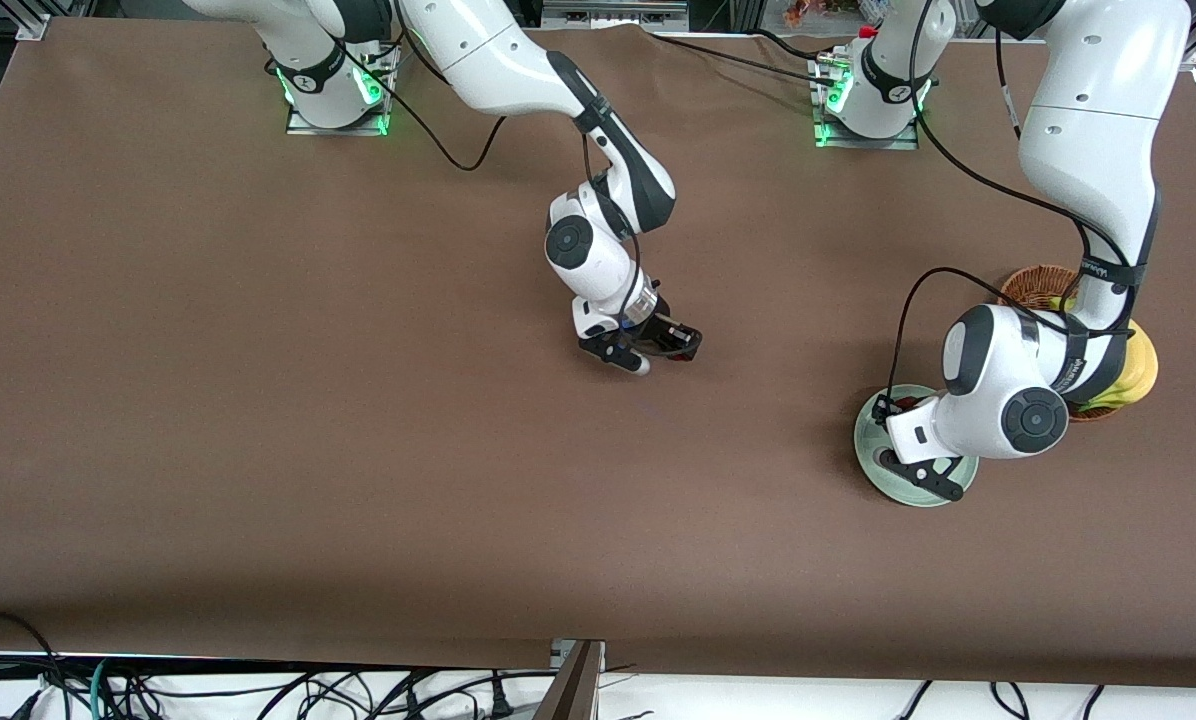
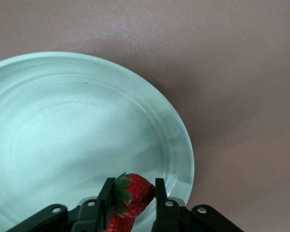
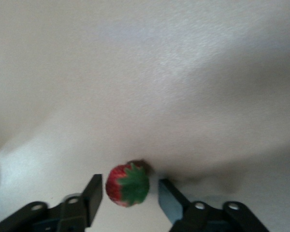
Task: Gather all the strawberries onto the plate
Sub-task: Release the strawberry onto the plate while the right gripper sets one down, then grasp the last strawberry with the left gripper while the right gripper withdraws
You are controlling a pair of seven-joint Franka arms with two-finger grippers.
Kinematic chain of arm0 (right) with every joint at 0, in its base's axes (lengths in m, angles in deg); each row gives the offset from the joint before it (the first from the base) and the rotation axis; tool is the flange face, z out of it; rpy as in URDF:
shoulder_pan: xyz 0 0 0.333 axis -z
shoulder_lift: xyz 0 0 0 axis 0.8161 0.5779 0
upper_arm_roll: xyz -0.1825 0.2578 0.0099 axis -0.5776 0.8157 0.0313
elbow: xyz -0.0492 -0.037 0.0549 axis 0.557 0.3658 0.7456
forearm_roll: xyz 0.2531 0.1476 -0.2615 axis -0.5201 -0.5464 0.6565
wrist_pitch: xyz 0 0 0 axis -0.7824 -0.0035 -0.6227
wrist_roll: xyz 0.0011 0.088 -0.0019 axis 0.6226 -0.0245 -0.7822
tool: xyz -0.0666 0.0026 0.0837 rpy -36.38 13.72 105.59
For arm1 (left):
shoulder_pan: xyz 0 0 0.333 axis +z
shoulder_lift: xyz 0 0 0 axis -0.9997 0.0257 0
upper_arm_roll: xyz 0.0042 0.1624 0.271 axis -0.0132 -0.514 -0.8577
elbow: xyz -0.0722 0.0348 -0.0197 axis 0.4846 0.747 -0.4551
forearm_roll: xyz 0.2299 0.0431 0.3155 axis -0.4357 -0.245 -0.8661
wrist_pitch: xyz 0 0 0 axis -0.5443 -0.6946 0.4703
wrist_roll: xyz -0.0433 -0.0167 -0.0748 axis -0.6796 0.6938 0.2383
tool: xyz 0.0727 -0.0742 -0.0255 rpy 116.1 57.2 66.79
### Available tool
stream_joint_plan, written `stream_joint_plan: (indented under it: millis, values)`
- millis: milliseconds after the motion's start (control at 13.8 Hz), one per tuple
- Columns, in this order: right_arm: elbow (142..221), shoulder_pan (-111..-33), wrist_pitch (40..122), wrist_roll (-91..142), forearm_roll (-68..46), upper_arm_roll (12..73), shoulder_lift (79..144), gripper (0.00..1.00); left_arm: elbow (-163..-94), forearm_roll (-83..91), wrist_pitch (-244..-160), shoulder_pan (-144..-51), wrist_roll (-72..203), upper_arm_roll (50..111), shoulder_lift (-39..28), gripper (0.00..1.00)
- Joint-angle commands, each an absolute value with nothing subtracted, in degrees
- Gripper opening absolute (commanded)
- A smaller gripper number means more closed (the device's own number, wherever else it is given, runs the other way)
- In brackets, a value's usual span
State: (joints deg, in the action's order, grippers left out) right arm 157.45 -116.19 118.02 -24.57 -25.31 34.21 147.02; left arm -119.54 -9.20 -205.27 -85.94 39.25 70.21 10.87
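The left claw [image 2: 131, 199] is hanging over the plate [image 2: 48, 121], pinching a strawberry [image 2: 134, 193] so it can drop inside the rim. The right claw [image 3: 129, 194], fingers apart, is straddling another strawberry [image 3: 127, 184] on the counter [image 1: 258, 400], having just let it go.

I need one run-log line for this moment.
left tool: holds small red strawberry over mint-green round plate | right tool: open around second red strawberry, mid-table
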Motion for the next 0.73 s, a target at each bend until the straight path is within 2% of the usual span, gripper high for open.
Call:
stream_joint_plan:
  millis: [0,73,291,509,655]
  values:
    - [154.5,-115.8,115.7,-24.2,-19.5,33.0,147.4,1.0,-119.3,-9.5,-205.5,-85.9,37.8,70.8,10.5,1.0]
    - [153.6,-115.0,112.5,-24.1,-16.5,31.5,146.9,1.0,-119.3,-9.5,-205.4,-86.0,37.8,70.8,10.4,1.0]
    - [149.0,-111.6,95.4,-19.6,-13.1,26.6,144.1,1.0,-118.9,-9.4,-204.6,-86.1,38.3,71.0,8.8,1.0]
    - [149.2,-110.1,80.8,-6.2,-12.7,18.9,140.2,1.0,-118.6,-9.3,-199.2,-86.1,42.6,75.4,5.5,1.0]
    - [149.2,-110.0,71.5,-0.7,-12.8,11.3,138.8,1.0,-118.6,-9.3,-197.1,-86.1,53.5,79.4,4.7,1.0]
